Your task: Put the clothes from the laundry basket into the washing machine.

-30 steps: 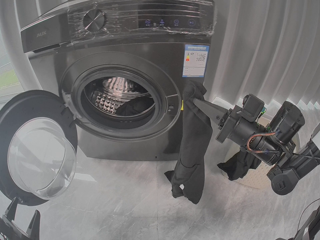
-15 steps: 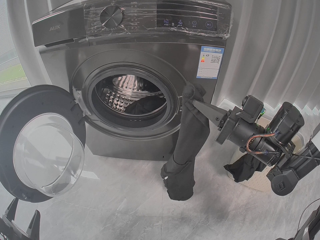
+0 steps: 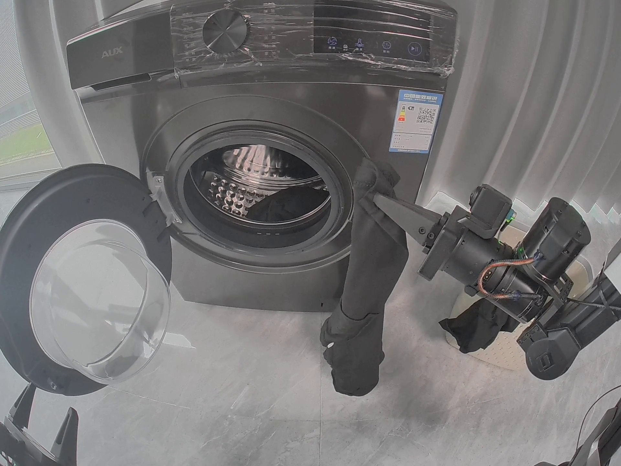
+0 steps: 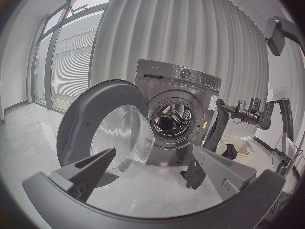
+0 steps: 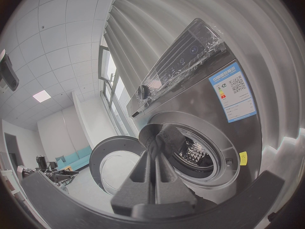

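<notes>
We see a long black garment [image 3: 369, 260] pinched at its top end in the closed right tool [image 3: 377, 197], hanging straight below the tip with its bunched lower end down at the floor [image 3: 226, 396]. Just past the tool's tip stands the grey washing machine [image 3: 272, 105], its round door [image 3: 84, 279] wide open and a dark garment [image 3: 284, 205] lying in the drum [image 3: 259, 169]. Behind the tool, the pale perforated laundry basket [image 3: 501, 354] has another dark piece [image 3: 475, 328] draped over its rim

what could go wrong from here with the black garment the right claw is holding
1. The right claw pinches the black garment only at its top; the long tail seems to reach the floor and may drag or stay outside the drum opening.
2. The claw sits beside the opening's right rim, so the cloth could snag there.
</notes>
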### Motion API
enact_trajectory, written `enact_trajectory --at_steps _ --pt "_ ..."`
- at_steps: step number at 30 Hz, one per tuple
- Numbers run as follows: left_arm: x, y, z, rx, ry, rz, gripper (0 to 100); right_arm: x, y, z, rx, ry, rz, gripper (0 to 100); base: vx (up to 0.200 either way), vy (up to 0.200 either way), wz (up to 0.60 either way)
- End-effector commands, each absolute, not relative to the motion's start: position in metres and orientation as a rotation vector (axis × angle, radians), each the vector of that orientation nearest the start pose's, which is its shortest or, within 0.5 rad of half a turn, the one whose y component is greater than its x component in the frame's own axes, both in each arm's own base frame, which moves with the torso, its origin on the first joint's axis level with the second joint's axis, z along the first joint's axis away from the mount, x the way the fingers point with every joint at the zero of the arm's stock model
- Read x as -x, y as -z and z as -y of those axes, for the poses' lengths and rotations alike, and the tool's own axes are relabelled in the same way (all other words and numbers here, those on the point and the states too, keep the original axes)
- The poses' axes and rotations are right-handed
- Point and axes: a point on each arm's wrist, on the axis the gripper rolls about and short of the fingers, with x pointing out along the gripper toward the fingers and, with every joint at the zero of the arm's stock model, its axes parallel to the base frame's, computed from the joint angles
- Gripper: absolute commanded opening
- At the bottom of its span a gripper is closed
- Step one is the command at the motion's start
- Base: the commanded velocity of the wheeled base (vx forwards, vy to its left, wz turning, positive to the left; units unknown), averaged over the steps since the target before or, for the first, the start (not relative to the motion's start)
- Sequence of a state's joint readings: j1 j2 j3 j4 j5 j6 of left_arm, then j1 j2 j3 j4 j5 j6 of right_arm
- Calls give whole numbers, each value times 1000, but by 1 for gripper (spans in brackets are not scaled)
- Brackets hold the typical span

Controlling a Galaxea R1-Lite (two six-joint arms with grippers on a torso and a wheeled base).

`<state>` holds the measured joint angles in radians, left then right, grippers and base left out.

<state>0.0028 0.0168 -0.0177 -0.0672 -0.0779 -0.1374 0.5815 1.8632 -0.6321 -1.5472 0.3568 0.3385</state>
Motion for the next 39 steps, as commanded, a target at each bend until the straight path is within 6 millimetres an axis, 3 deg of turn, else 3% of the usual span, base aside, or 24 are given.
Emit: enact_trajectory --at_steps 1,9,18,23,24,27,29,35,39 --pt "23 -82 2 134 78 59 100 -254 -177 -180 -340 -982 159 0 0 0 0" --pt "23 -83 2 131 72 61 100 -253 -156 -179 -170 -932 159 0 0 0 0" --pt "23 -82 2 123 87 58 100 -247 -158 -191 -214 -729 165 0 0 0 0" --pt "32 -146 6 110 239 157 100 -239 -176 -203 -236 -751 200 0 0 0 0" --pt "32 -147 6 110 242 155 100 -239 -176 -203 -236 -753 199 0 0 0 0" --pt "10 -167 7 90 331 47 100 -236 -179 -211 -247 -778 197 0 0 0 0" --pt "1 -169 8 68 369 3 100 -236 -180 -212 -256 -782 193 0 0 0 0" --pt "-53 -184 10 35 449 -71 100 -242 -187 -214 -329 -786 165 0 0 0 0" --pt "-78 -183 13 28 470 -124 100 -246 -193 -216 -359 -785 162 0 0 0 0"
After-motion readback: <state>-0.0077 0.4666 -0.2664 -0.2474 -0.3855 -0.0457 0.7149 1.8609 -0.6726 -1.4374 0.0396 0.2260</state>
